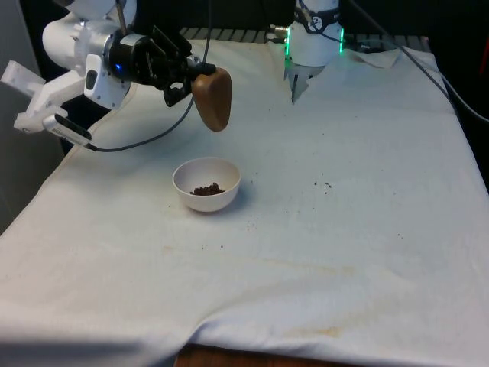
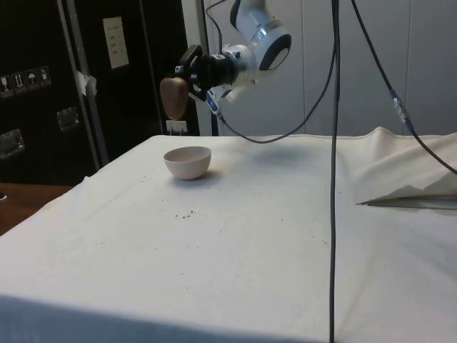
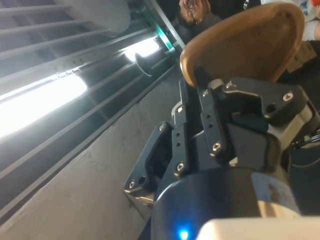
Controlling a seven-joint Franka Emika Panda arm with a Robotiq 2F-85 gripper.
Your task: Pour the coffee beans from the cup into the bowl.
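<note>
Black two-finger gripper [image 1: 200, 75] sits upper left of the front frame, fingers clamped on the rim of a brown rounded wooden cup [image 1: 213, 98], cup tipped over with its base pointing down and toward the camera. In the side frame the gripper [image 2: 190, 73] and cup [image 2: 173, 97] are upper left, held above the small white ceramic bowl [image 2: 188, 161]. Wrist frame: cup [image 3: 250, 42] gripped at its edge, fingers [image 3: 212, 117] closed on the wall.

White bowl [image 1: 206, 183] stands left of centre in the front frame, well below the cup, with dark coffee beans [image 1: 207, 189] in its bottom. A few stray beans [image 1: 326, 184] lie on the cloth right of centre, more specks [image 2: 187, 212] in front of the bowl in the side frame. Nothing stands between cup and bowl.

Worktop under a creased white cloth [image 1: 344, 252], faint yellowish stains near the front edge. Black cable [image 2: 333, 171] hangs down across the side frame; dark cabinets [image 2: 43, 93] at its left
</note>
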